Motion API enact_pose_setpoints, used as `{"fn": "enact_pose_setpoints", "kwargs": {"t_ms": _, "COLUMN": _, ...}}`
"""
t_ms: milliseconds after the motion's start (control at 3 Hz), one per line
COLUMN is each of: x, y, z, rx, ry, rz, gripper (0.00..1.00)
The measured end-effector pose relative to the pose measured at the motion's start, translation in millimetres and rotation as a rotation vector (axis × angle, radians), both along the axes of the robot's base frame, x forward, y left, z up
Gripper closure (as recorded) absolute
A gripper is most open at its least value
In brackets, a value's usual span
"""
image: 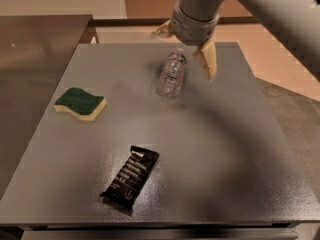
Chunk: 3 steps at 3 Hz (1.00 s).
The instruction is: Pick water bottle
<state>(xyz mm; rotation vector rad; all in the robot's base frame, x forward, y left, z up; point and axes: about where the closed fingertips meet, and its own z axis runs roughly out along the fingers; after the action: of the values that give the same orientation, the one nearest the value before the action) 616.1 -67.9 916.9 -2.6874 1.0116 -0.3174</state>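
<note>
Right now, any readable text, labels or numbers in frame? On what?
Black rectangular snack bar wrapper: pale print, too blurred to read.
Clear ribbed plastic water bottle, lying on its side: no readable label.
Green-and-yellow sponge: no text.
Claw, open at the bottle's cap end: no markings.

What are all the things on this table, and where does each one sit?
water bottle: one, clear, lying on its side at the far middle of the table
sponge: one, green over yellow, left side of the table
snack bar: one, black, near the front edge, left of centre
table: one, grey, under all three
counter: one, steel, left of the table
arm: one, grey, upper right
gripper: one, tan fingers open, over the bottle's cap end
</note>
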Motion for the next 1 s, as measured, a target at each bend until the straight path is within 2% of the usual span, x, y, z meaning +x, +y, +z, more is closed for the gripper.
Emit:
{"fn": "enact_pose_setpoints", "kwargs": {"t_ms": 333, "x": 20, "y": 8, "z": -18, "rx": -0.064, "ry": 0.016, "rz": 0.124, "gripper": 0.00}}
{"fn": "enact_pose_setpoints", "kwargs": {"t_ms": 667, "x": 37, "y": 15, "z": -38, "rx": -0.148, "ry": 0.049, "rz": 0.210, "gripper": 0.00}}
{"fn": "enact_pose_setpoints", "kwargs": {"t_ms": 1000, "x": 51, "y": 14, "z": -55, "rx": -0.204, "ry": 0.079, "rz": 0.243, "gripper": 0.00}}
